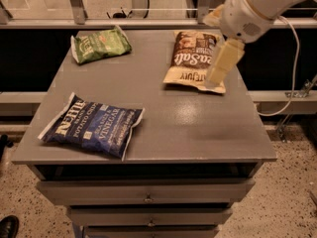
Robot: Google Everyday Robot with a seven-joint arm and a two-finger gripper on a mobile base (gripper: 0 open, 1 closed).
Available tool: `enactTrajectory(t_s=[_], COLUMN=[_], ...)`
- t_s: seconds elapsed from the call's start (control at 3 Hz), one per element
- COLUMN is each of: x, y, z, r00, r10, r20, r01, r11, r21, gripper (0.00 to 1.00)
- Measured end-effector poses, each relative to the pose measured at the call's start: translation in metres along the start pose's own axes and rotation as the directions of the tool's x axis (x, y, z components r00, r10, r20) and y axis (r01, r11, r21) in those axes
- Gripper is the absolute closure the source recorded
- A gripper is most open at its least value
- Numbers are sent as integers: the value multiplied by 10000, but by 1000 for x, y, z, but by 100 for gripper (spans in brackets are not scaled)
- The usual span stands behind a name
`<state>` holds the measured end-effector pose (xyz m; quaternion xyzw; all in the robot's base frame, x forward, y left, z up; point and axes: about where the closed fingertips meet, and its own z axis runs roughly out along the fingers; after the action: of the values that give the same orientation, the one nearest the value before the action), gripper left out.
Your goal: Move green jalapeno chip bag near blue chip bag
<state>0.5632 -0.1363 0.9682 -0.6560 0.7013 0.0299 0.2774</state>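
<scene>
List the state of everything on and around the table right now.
Green bag: lying flat at the far-left corner, not gripped, far from the blue bag.
Blue bag: lying flat at the front left, not gripped.
Brown bag: lying flat at the far right, partly behind the gripper.
Gripper: above the brown bag, no bag in it.
Drawers: shut.

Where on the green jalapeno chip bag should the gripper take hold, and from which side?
Probably from straight above, across the puffed middle of the green jalapeno chip bag: it lies flat at the far left corner of the table, with no edge lifted for a side approach. The gripper hangs over the Sea Salt bag.
</scene>
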Motion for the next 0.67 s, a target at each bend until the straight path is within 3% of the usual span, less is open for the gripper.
enactTrajectory(t_s=[0.33, 0.67], x=[-36, -36], y=[-39, -39], z=[25, 25], r00=[9914, 9914], r10=[115, 115], r20=[1307, 1307], r01=[-163, -163], r11=[9992, 9992], r21=[357, 356], gripper=[0, 0])
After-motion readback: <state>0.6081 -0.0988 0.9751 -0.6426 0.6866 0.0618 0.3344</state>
